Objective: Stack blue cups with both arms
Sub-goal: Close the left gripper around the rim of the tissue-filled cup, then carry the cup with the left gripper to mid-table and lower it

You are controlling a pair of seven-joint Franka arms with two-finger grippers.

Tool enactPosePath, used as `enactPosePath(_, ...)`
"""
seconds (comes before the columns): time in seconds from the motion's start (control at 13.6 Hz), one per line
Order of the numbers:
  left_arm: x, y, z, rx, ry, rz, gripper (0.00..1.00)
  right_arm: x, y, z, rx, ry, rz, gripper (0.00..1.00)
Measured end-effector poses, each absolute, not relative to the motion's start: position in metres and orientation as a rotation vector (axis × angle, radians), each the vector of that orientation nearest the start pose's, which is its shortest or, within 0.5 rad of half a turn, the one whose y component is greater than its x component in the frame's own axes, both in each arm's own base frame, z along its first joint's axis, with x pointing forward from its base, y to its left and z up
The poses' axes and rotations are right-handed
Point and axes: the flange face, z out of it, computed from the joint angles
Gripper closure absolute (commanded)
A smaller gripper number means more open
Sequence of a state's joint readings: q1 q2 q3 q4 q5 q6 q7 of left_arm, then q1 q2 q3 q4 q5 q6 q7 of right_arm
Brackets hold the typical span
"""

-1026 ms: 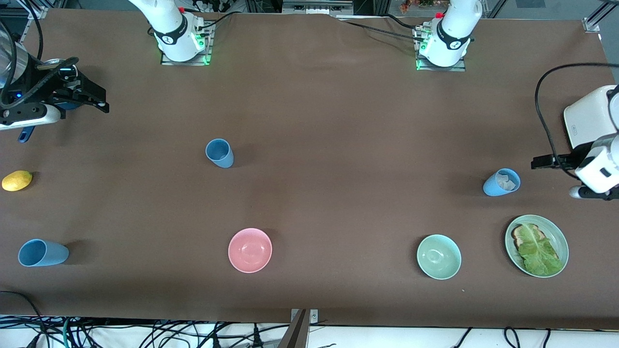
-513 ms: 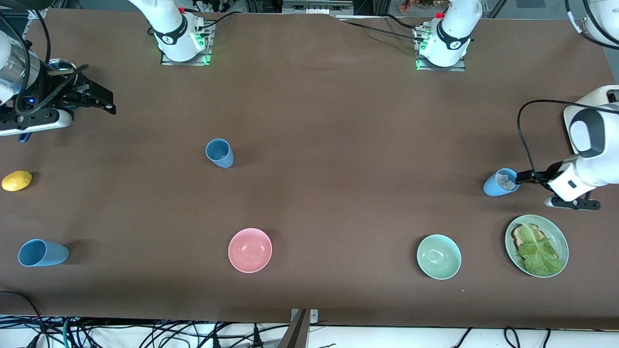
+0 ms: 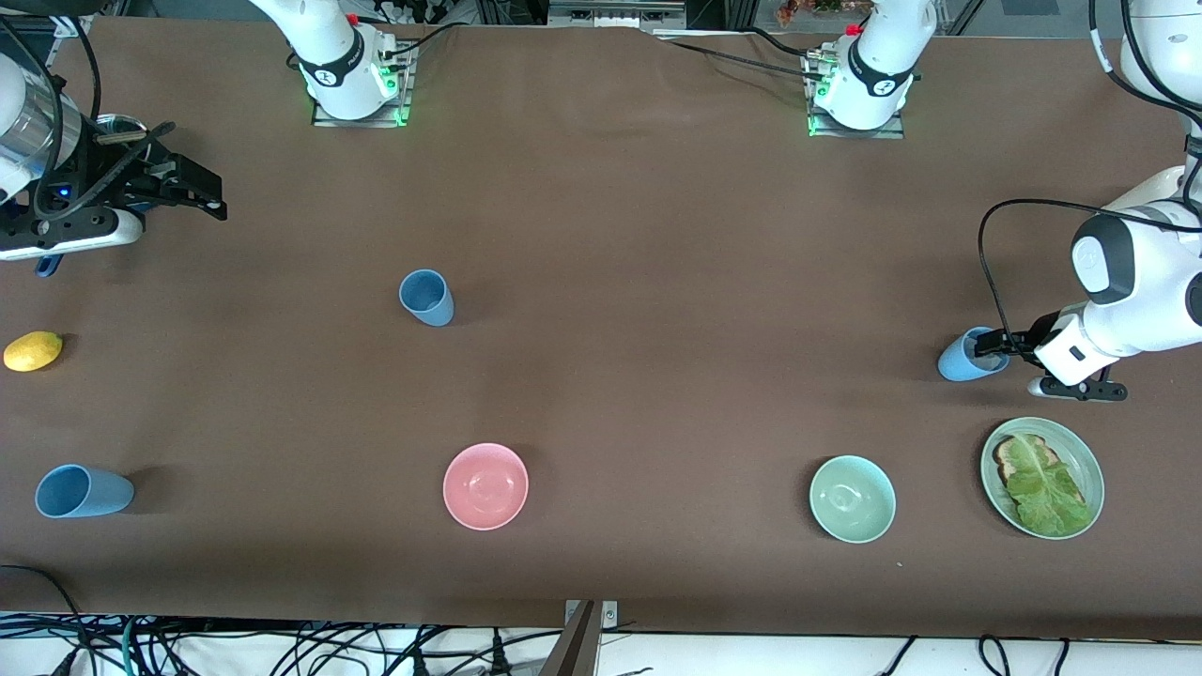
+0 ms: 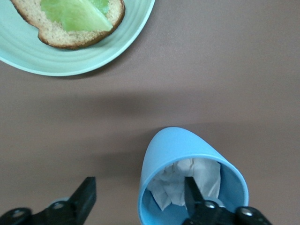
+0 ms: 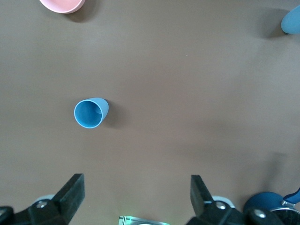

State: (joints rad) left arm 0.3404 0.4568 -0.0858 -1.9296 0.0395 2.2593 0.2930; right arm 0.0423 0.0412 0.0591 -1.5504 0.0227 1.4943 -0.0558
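Three blue cups stand upright on the brown table. One cup point(image 3: 960, 360) with crumpled white paper in it is near the left arm's end; it also shows in the left wrist view point(image 4: 176, 150). My left gripper point(image 3: 988, 350) is open and straddles its wall point(image 4: 139, 197), one finger inside the cup, one outside. A second cup point(image 3: 427, 298) stands mid-table and shows in the right wrist view point(image 5: 91, 112). A third cup point(image 3: 83, 491) is near the front camera at the right arm's end, also visible point(image 5: 291, 21). My right gripper point(image 3: 195, 192) is open and empty, up in the air point(image 5: 136, 192).
A pink bowl point(image 3: 485, 485), a pale-green bowl point(image 3: 852, 499) and a green plate point(image 3: 1085, 460) with toast and lettuce stand nearer the front camera. A lemon point(image 3: 33, 350) lies at the right arm's end. A dark blue round object point(image 5: 265, 204) lies under the right gripper.
My left gripper has moved in to the paper-filled cup and now has one finger inside it. The right gripper has shifted only slightly.
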Motion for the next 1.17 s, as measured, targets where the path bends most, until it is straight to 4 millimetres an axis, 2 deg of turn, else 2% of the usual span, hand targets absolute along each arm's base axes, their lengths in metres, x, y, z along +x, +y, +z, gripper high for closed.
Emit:
enactPosePath(0.07, 0.59, 0.157, 0.238, -3.178, 0.094, 0.189, 1.0, 0.555, 0.058, 0.605, -3.105, -0.246, 0.152, 0.0)
enactPosePath(0.44, 0.592, 0.153, 0.236, -3.182, 0.096, 0.187, 1.0, 0.555, 0.058, 0.604, -3.105, -0.246, 0.149, 0.0)
enactPosePath(0.73, 0.599, 0.145, 0.246, -3.184, 0.111, 0.158, 1.0, 0.555, 0.058, 0.604, -3.106, -0.246, 0.147, 0.0)
enactPosePath(0.81, 0.605, 0.134, 0.256, -3.189, 0.123, 0.148, 1.0, 0.555, 0.058, 0.605, -3.105, -0.246, 0.146, 0.0)
enactPosePath(0.95, 0.615, 0.099, 0.284, -3.205, 0.115, 0.171, 1.0, 0.555, 0.058, 0.605, -3.106, -0.246, 0.146, 0.0)
enactPosePath(1.1, 0.623, 0.052, 0.312, -3.221, 0.055, 0.188, 1.0, 0.555, 0.059, 0.605, -3.105, -0.246, 0.146, 0.0)
enactPosePath(1.17, 0.624, 0.022, 0.324, -3.229, 0.009, 0.188, 1.0, 0.555, 0.059, 0.605, -3.105, -0.246, 0.146, 0.0)
